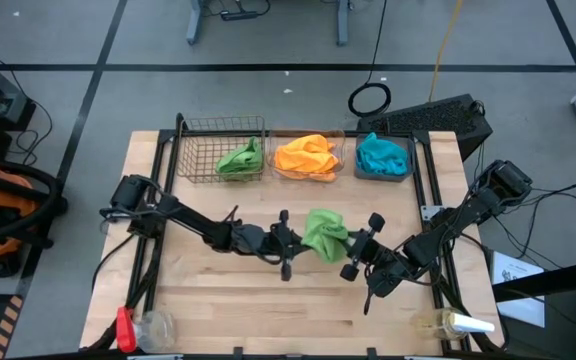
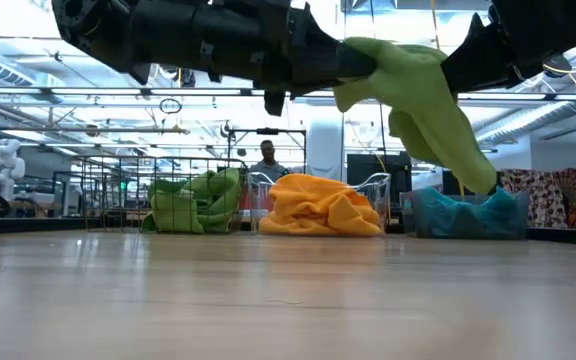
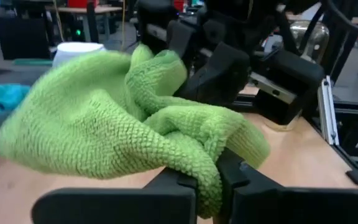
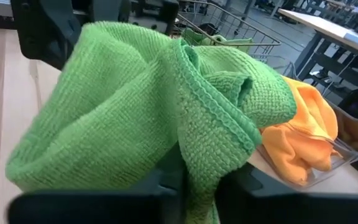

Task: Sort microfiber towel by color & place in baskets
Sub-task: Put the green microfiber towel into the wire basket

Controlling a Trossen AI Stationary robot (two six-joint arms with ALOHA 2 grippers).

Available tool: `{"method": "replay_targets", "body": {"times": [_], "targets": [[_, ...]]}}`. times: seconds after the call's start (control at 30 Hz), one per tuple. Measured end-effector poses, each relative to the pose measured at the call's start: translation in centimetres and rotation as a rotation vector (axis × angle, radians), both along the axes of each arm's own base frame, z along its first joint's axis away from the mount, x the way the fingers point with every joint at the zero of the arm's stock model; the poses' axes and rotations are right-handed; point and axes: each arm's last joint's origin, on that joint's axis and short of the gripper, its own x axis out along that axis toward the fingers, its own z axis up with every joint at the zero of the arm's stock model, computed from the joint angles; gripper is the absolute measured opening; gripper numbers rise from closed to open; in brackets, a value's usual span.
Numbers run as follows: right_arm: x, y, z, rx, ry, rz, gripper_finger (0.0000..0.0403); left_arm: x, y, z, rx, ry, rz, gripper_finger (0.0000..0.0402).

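Wooden table (image 1: pixel 268 300): three baskets in a row along the far edge. Wire-mesh basket (image 1: pixel 200 150) on the left holds one green towel (image 1: pixel 240 158); clear tub (image 1: pixel 340 170) in the middle holds an orange towel (image 1: pixel 306 156); dark grey tub (image 1: pixel 404 172) on the right holds a teal towel (image 1: pixel 380 153).

One loose green microfiber towel (image 1: pixel 324 233) hangs clear of the tabletop at mid-table, between both arms. Left gripper (image 1: pixel 296 240) pinches its left edge; right gripper (image 1: pixel 356 248) pinches its right edge, fingers pressed onto cloth in both wrist views.

Judgement: matching basket lies far-left of the towel, on the left arm's side, so the left arm is nearer.

Count: three baskets, four towels, two green.
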Motion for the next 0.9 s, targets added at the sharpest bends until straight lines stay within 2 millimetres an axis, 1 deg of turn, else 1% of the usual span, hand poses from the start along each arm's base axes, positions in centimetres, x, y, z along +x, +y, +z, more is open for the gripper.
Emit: {"method": "replay_targets", "body": {"times": [0.1,0.23,0.37,0.47,0.6,0.73,0.9], "targets": [[0.0,0.0,0.0,0.009,-0.006,-0.003,0.0095,-0.2,0.2,0.8,0.02,-0.006,0.001,0.0009],[0.0,0.1,0.0,0.007,-0.004,0.0,0.0144,-0.7,0.8,1.7,0.051,0.043,0.01,0.0008],[0.0,0.1,0.0,0.007,-0.004,0.0,0.0184,-1.9,1.3,3.8,0.07,0.094,0.016,0.0008],[0.0,0.1,0.0,0.007,-0.004,0.0,0.0205,-3.3,1.9,5.4,0.085,0.16,0.02,0.0008],[0.0,0.1,0.0,0.007,-0.004,0.001,0.0222,-5.7,2.8,8.3,0.089,0.184,0.041,0.0008],[0.0,0.1,0.0,0.006,-0.003,0.001,0.0227,-8.7,4.1,10.9,0.088,0.216,0.162,0.0008],[0.0,0.1,0.0,0.006,-0.002,0.001,0.0226,-12.6,5.5,13.9,0.062,0.181,0.243,0.0008]]}}
